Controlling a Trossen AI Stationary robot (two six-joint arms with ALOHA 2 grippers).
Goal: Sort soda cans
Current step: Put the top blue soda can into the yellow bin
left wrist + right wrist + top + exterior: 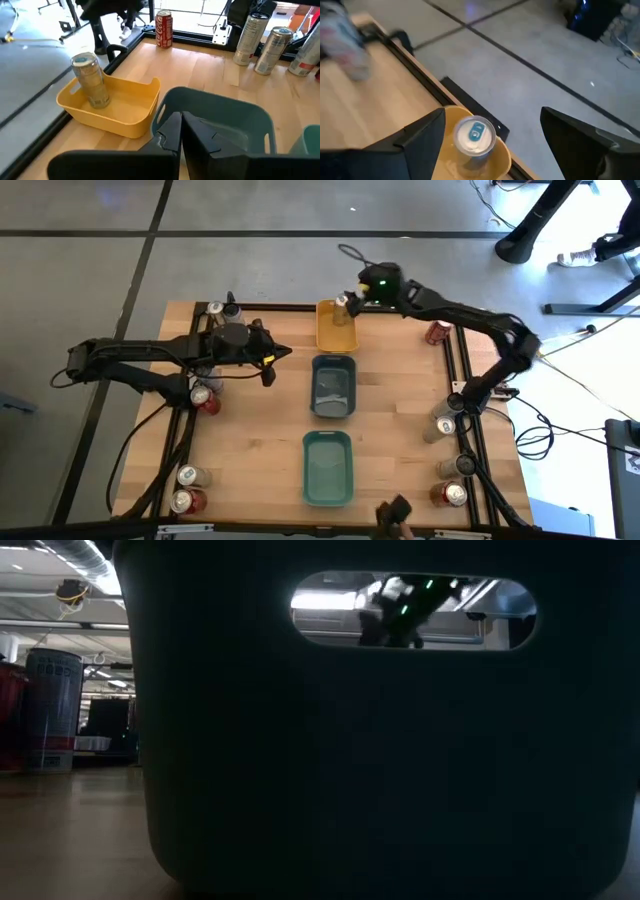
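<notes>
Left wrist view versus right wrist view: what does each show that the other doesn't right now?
Only the left wrist view shows the teal tray, the red can at the table edge, silver cans beyond, and the left gripper with fingers together. Only the right wrist view shows the right gripper spread wide above the can's top, plus open floor. Both show the gold can standing upright in the yellow tray.

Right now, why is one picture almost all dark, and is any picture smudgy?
Low view: a teal tray stands right against the camera, unlit on this side, with light only through its handle slot. Right wrist view: the table's far corner is smeared with blur, while the gold can in the yellow tray looks sharp.
</notes>
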